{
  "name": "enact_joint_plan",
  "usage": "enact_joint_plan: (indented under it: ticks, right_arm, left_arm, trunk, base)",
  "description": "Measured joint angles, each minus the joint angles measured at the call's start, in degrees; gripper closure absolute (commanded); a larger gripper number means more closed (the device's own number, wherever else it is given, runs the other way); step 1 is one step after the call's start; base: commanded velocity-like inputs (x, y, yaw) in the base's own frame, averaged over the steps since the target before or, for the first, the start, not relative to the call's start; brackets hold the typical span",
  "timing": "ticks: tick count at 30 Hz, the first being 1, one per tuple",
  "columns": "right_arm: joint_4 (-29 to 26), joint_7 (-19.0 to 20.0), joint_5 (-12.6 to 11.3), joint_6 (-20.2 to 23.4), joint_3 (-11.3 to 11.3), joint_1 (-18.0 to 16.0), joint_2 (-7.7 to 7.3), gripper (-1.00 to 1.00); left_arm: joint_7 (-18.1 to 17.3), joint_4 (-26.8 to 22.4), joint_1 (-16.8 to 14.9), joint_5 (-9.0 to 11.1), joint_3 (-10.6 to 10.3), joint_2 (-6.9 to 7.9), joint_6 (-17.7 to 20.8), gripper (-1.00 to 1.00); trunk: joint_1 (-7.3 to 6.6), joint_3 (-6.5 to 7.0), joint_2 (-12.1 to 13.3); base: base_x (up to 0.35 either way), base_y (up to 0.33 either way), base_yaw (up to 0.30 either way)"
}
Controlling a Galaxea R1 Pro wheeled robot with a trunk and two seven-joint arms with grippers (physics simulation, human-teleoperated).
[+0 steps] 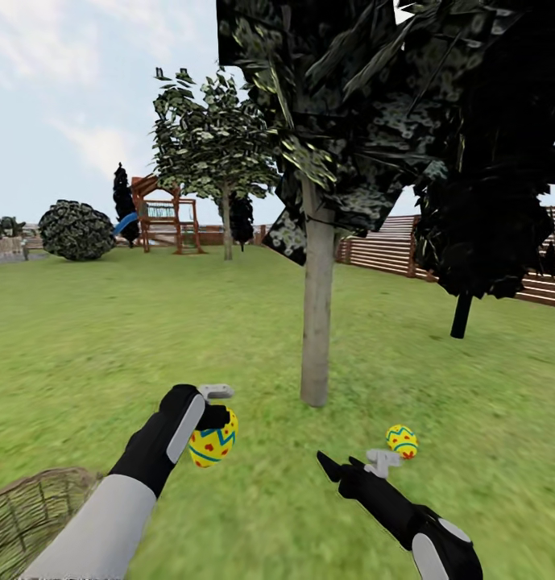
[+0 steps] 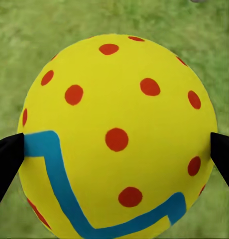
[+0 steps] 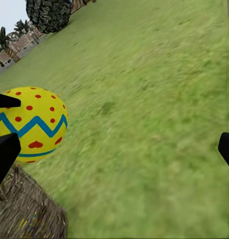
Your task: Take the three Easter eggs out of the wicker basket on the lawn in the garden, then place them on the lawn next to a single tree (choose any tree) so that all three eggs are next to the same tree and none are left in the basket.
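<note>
- Left gripper [image 1: 215, 412]: closed on an egg [image 1: 213, 440], held clear of the lawn [image 1: 92, 354] short of the tree [image 1: 316, 322]. In the left wrist view the two black fingertips [image 2: 7, 162] press opposite sides of the egg [image 2: 117, 137] at its widest girth.
- Right gripper [image 1: 366, 466]: jaws spread wide and carrying nothing, low over the grass; a second egg [image 1: 402, 441] lies on the lawn just beyond it, near the foot of the trunk.
- Basket [image 1: 35, 515]: at the near left corner of the head view, beside the left forearm. Its inside is hidden from here, so whether the third egg remains in it cannot be told.
- Handling, as a judgement: the egg looks rigid, smooth and probably light. A rounded shell can slip out of a two-finger pinch, so the grip belongs across the broadest part, as here, with modest force.
- Release: a round body may roll once freed; it is best set down low on the grass.
- Surface and room: the lawn is flat and open around the trunk, with free grass on every side. A dark thin-trunked tree [image 1: 462, 314] and a slatted fence [image 1: 390, 246] stand well apart to the right.
</note>
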Motion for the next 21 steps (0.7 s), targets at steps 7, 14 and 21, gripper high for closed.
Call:
enact_joint_plan:
  ticks: [7, 14, 21]
  right_arm:
    - [0.00, 0.00, 0.00, 0.00, 0.00, -0.02, 0.04, -1.00]
    - [0.01, 0.00, 0.00, 0.00, 0.00, 0.00, 0.00, -1.00]
    - [0.01, -0.01, 0.00, 0.03, 0.01, 0.00, 0.02, -1.00]
  left_arm:
    - [0.01, 1.56, -0.22, -0.09, -0.01, -0.18, -0.87, 1.00]
    - [-0.06, 2.34, -0.22, -0.09, 0.00, -0.26, -0.97, 1.00]
    - [-0.06, 3.66, -0.23, -0.05, 0.00, -0.34, -1.63, 1.00]
  trunk:
    - [0.00, 0.51, 0.00]
    - [0.00, 0.94, 0.00]
    - [0.00, 1.13, 0.00]
  base:
    - [0.218, -0.250, -0.214]
    - [0.221, -0.248, -0.175]
    - [0.223, -0.247, -0.104]
